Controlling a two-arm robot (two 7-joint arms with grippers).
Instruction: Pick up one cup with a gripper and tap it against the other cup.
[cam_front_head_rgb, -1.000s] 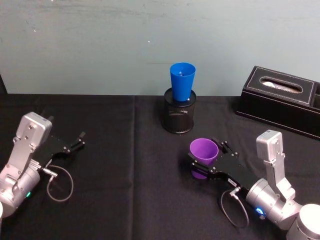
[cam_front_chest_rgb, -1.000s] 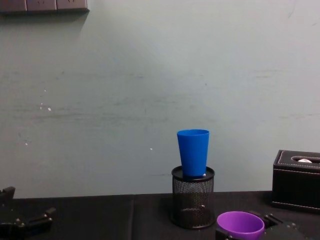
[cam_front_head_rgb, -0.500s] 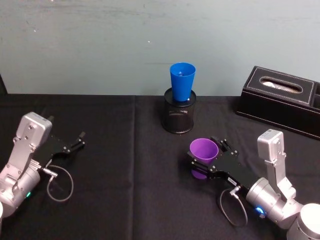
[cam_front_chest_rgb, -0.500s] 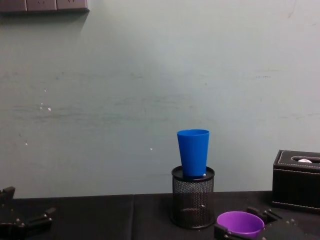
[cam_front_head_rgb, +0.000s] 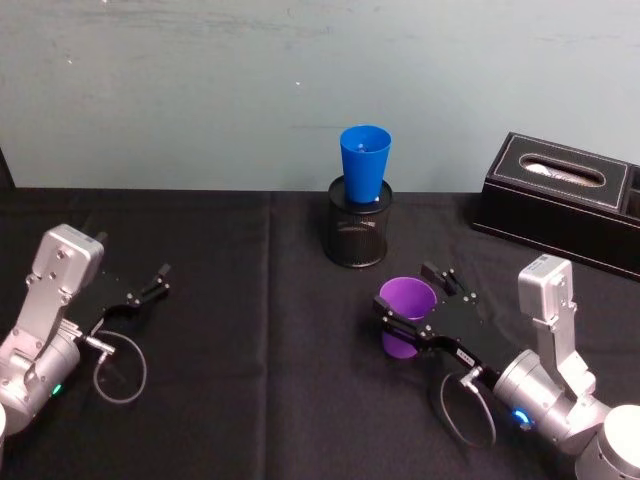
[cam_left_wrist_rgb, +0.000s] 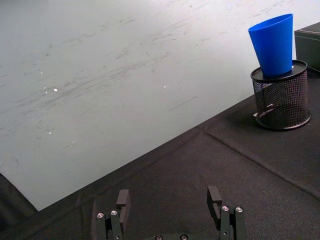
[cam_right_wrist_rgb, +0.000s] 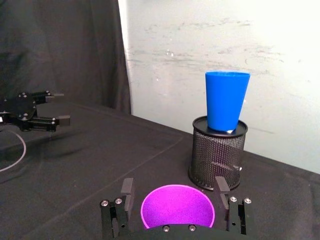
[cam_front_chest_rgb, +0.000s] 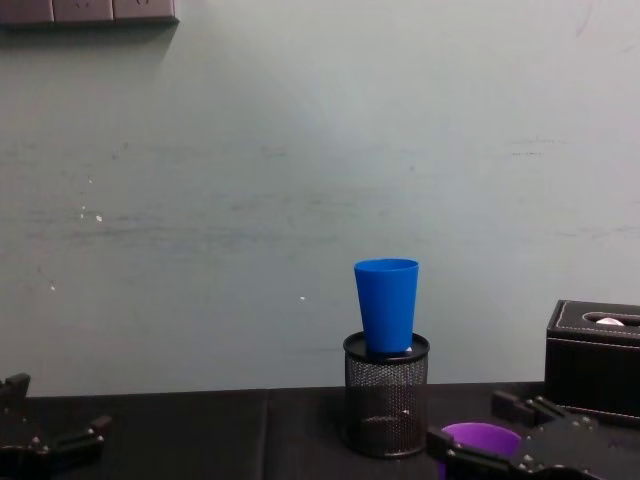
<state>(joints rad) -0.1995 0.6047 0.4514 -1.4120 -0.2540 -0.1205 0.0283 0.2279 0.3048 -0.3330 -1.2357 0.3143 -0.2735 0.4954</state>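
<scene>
The purple cup (cam_front_head_rgb: 407, 302) stands upright on the black table, right of centre. My right gripper (cam_front_head_rgb: 405, 292) is open around it, one finger on each side of the rim and a small gap showing. In the right wrist view the cup (cam_right_wrist_rgb: 177, 207) sits between the spread jaws of that gripper (cam_right_wrist_rgb: 175, 190). The blue cup (cam_front_head_rgb: 364, 160) stands upright on an upturned black mesh pen holder (cam_front_head_rgb: 358, 235) behind the purple cup, apart from it. The chest view shows the blue cup (cam_front_chest_rgb: 387, 305) and the purple rim (cam_front_chest_rgb: 482, 436). My left gripper (cam_front_head_rgb: 158, 281) rests open at the table's left.
A black tissue box (cam_front_head_rgb: 560, 200) lies at the back right. A loose cable loop (cam_front_head_rgb: 120, 365) hangs beside the left arm. Black cloth covers the table (cam_front_head_rgb: 250, 330) between the two arms. A pale wall rises right behind the pen holder.
My right gripper's fingers have risen slightly around the purple cup, which stays in the same spot. The left arm and the blue cup have not moved.
</scene>
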